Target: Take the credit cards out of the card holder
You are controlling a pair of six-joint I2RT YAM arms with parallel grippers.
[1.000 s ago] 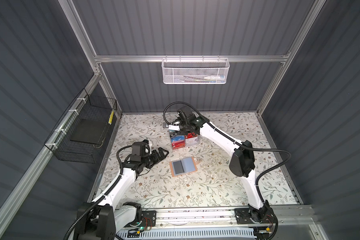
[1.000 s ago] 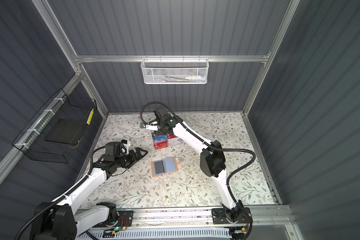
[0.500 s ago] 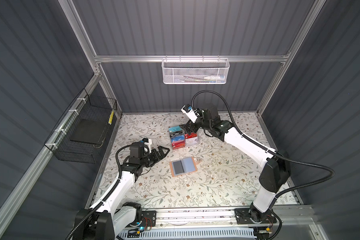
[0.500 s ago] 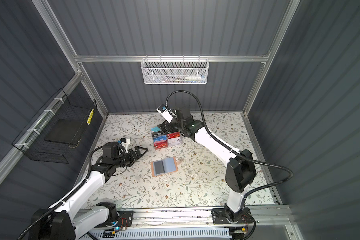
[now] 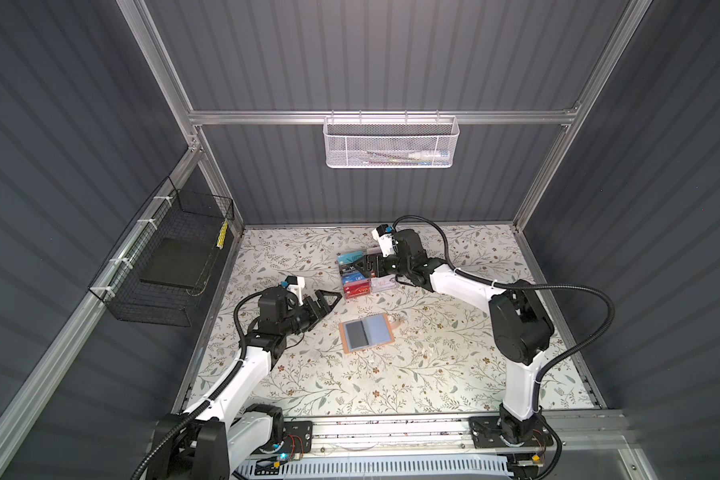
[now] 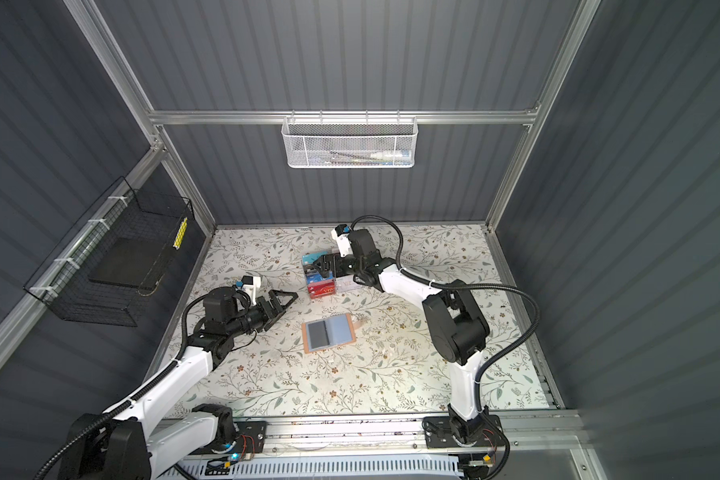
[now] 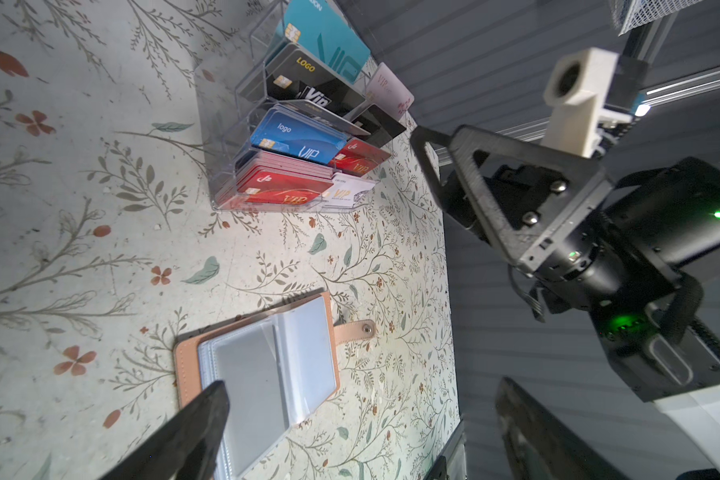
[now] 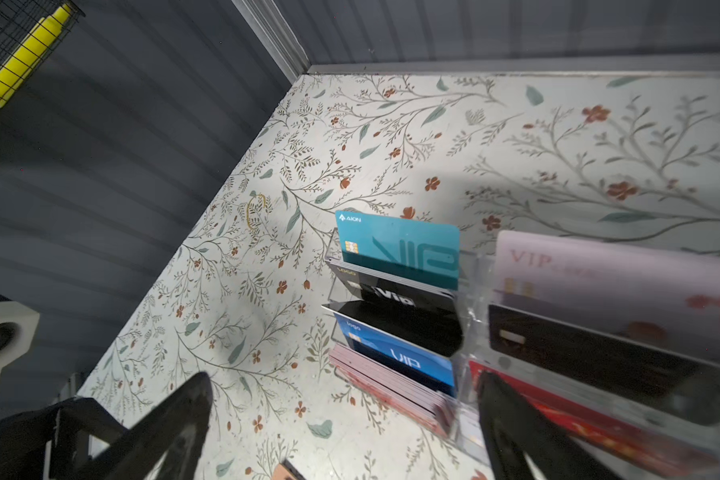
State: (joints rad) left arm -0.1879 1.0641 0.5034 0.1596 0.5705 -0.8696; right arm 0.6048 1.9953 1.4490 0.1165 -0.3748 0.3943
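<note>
The card holder [image 5: 366, 332] lay open and flat on the floral table [image 5: 433, 374], in the middle between the two arms. Its tan cover faced down and its clear pocket pages faced up. In both top views one page looked dark grey and the other page light blue. I could not tell whether a card was inside a pocket. A small strap [image 7: 356, 330] with a metal snap stuck out from one side of the cover.

Behind the holder, toward the back wall, stood a clear acrylic rack [image 7: 225, 137]. The credit cards [image 7: 296, 137] were in its tiers: teal, black, blue and red in one column, and pink, black, red and white in the column beside it.

The left gripper [image 5: 329, 302] hung low over the table, just beside the holder and apart from it. Its two fingers were spread wide, with nothing between them.

The right gripper [image 5: 366, 266] hung just above the rack. In the right wrist view its fingers were also spread wide, and they held no card.
</note>
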